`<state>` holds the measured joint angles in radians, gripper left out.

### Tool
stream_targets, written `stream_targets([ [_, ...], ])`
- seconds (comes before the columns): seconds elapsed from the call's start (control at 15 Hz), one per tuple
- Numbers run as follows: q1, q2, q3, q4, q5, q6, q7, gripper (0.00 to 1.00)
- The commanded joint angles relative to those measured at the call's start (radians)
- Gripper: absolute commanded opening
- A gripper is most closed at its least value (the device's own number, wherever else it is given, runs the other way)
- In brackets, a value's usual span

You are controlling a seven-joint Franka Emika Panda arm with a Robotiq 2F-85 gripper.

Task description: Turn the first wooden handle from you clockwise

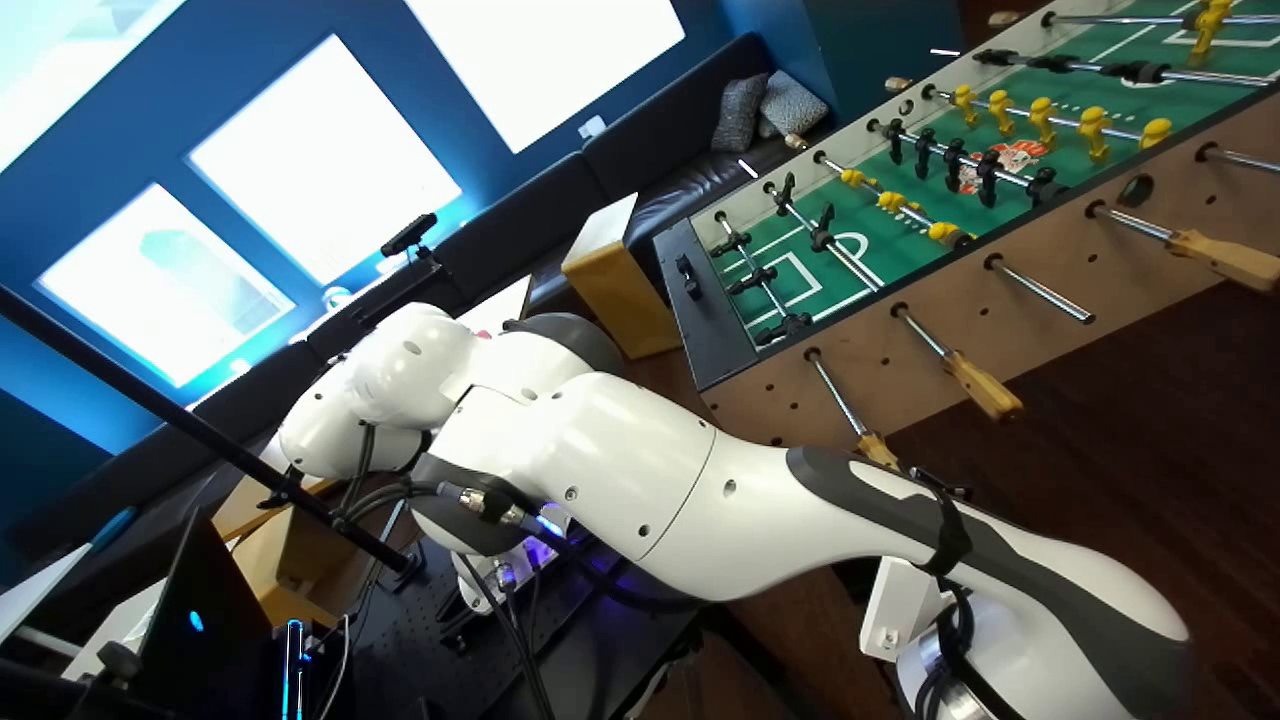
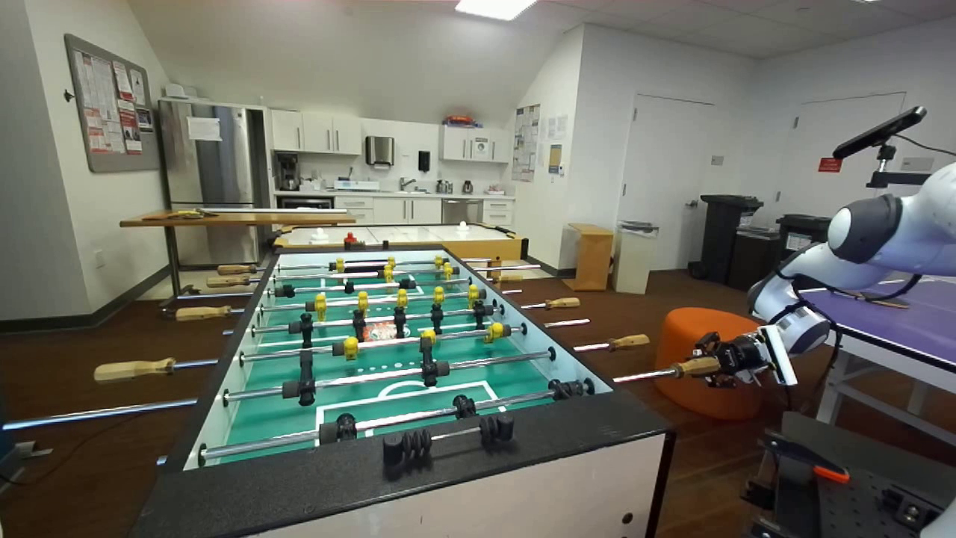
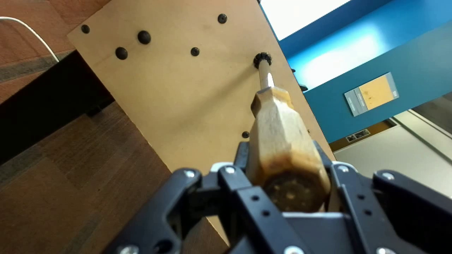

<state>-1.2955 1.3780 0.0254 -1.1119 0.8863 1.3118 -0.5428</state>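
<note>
The nearest wooden handle [image 3: 280, 130] is pale, faceted and darkened at its butt end. It sits on a metal rod that enters the side of the foosball table [image 3: 212, 91]. My gripper [image 3: 282, 155] has a finger against each side of the handle, near its butt, and is shut on it. In an exterior view the gripper [image 2: 714, 365] holds the handle [image 2: 693, 367] from its outer end, in line with the rod. In an exterior view the handle [image 1: 876, 449] is partly hidden behind my arm, and the gripper is hidden. Black players on the nearest rod [image 2: 403, 415] lie tilted to near horizontal.
A second wooden handle [image 1: 985, 388] and a bare rod end [image 1: 1045, 290] stick out farther along the same side. An orange stool [image 2: 691, 329] stands behind the gripper. A purple-topped table [image 2: 889, 317] is beneath the arm's far side.
</note>
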Motion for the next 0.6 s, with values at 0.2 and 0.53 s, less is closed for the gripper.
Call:
stream_targets([
  [0.2,-0.008,0.054,0.001,0.087,0.002,-0.138,0.242,0.16],
  [0.53,-0.006,0.081,-0.002,0.143,0.004,-0.186,0.445,0.16],
])
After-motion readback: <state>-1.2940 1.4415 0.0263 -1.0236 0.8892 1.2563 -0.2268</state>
